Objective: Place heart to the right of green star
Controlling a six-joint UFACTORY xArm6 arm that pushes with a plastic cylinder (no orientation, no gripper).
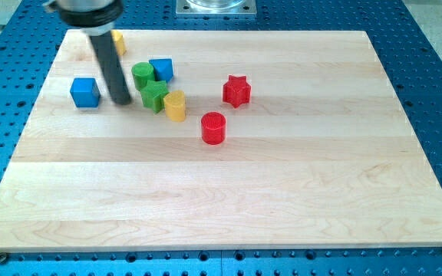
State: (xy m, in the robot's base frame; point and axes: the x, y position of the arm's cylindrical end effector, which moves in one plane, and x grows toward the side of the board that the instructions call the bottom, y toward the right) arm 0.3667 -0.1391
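The desk [229,192] is a pale wooden board lying on a blue perforated surface [436,77]. My tip [121,102] stands near the view's upper left, between the blue cube [85,92] on its left and the green star [154,96] just to its right. I cannot tell whether my tip touches the star. There is no claw on this arm, only the dark rod, so nothing opens or closes.

The green star is a small, bright green block with blunt points. A green cylinder [142,74] sits just above it, close enough that the two seem to touch. A second blue block [162,70], angular in outline, lies beside the cylinder on the right.

Directly right of the green star, touching or nearly so, stands a yellow block [175,106]. It is tall, with a rounded top face; from this angle I cannot say for sure that it is the heart. Another yellow block [118,41] peeks out behind the rod at the view's top, mostly hidden, its shape unreadable.

Farther right, well apart from the cluster, are a red star [236,90] and, below and left of it, a red cylinder [214,127].
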